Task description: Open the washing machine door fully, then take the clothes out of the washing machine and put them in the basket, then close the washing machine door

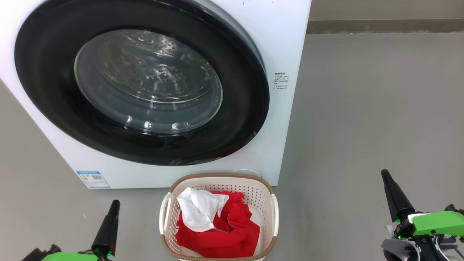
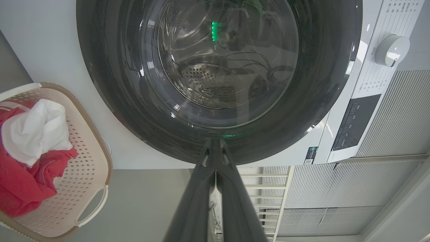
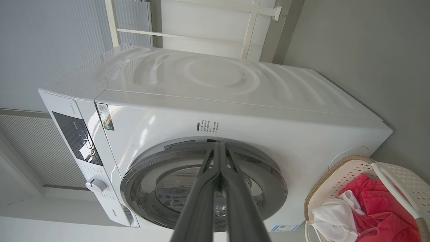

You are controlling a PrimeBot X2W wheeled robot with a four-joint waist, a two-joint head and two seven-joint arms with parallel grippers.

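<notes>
The washing machine (image 1: 286, 43) stands on the grey floor (image 1: 362, 108) with the washing machine door (image 1: 43, 94) shut flat against its white front. The perforated steel drum (image 1: 152, 72) shows through the glass bowl. To the right of the door, a small block of dark print (image 1: 281, 80) runs in several lines, too fine to read. At the lower left corner of the front sits a blue label sticker (image 1: 93, 179) with a small square code, its wording likewise illegible. In the left wrist view a round dial (image 2: 391, 50) and a dark control panel (image 2: 356, 122) lie along the machine's control strip, surrounded by tiny lettering that cannot be made out. A small code sticker (image 2: 310, 155) sits just beside the door rim. The basket (image 1: 217, 177) rests on the floor just in front of the machine, below the door. It holds the clothes (image 1: 232, 232): bunched red fabric with a white garment (image 1: 197, 212) lying on top toward the left. The left gripper (image 1: 115, 203) is at the lower left of the head view, its two fingers pressed together on nothing, apart from the basket. The right gripper (image 1: 385, 174), at the lower right, is likewise closed and empty, well apart from the basket.
</notes>
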